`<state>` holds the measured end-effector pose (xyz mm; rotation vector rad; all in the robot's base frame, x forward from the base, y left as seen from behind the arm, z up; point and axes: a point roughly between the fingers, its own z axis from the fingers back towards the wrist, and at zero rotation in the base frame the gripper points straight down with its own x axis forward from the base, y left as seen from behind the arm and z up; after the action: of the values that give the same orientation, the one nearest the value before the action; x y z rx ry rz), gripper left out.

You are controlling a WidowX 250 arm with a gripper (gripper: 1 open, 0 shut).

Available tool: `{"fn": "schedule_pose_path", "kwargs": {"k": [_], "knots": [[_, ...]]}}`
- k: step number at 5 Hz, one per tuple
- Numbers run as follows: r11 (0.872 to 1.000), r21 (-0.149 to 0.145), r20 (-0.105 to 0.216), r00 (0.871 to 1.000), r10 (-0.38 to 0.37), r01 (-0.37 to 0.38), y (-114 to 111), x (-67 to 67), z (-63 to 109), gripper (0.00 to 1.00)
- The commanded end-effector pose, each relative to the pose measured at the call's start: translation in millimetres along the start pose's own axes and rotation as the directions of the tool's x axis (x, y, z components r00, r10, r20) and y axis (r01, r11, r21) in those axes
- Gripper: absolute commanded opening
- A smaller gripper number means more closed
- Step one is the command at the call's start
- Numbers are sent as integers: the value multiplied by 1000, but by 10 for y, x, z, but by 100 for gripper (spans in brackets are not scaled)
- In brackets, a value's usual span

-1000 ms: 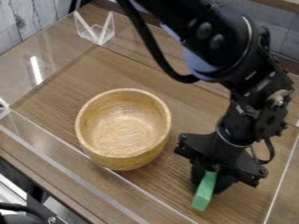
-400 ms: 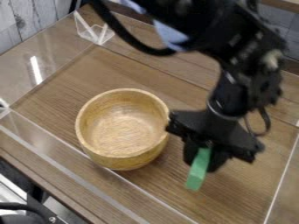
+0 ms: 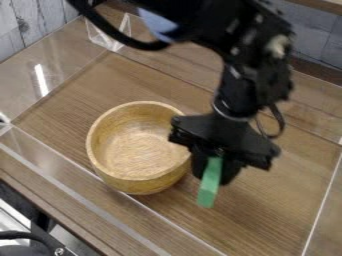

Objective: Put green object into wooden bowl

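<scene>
The green object (image 3: pixel 211 183), a flat bright green block, hangs downward from my gripper (image 3: pixel 218 163), which is shut on its upper end. The block is lifted off the table, just right of the wooden bowl (image 3: pixel 139 146). The round, light tan bowl sits on the wooden tabletop at centre left, and nothing shows inside it. My black arm reaches in from the top of the view and hides the table behind it.
Clear acrylic walls (image 3: pixel 80 190) fence the wooden tabletop along the front and left. A small clear stand (image 3: pixel 104 33) sits at the back left. Bare tabletop (image 3: pixel 287 190) lies right of the gripper.
My gripper has moved left toward the bowl with the green block in it and has lifted it clear of the table.
</scene>
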<state>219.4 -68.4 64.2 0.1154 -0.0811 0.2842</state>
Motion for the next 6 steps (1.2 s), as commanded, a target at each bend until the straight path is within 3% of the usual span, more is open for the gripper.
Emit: {"fn": "schedule_pose_path", "kwargs": {"k": [1, 3, 4, 5, 6], "knots": [[1000, -15, 19, 1000, 16, -16, 1, -1, -24, 0], [998, -12, 16, 998, 54, -54, 53, -84, 197, 0], [997, -9, 11, 997, 76, -76, 163, -101, 236, 0], [995, -15, 4, 995, 95, -95, 120, -88, 216, 0], [998, -20, 2, 998, 57, -57, 131, -47, 180, 0]]}}
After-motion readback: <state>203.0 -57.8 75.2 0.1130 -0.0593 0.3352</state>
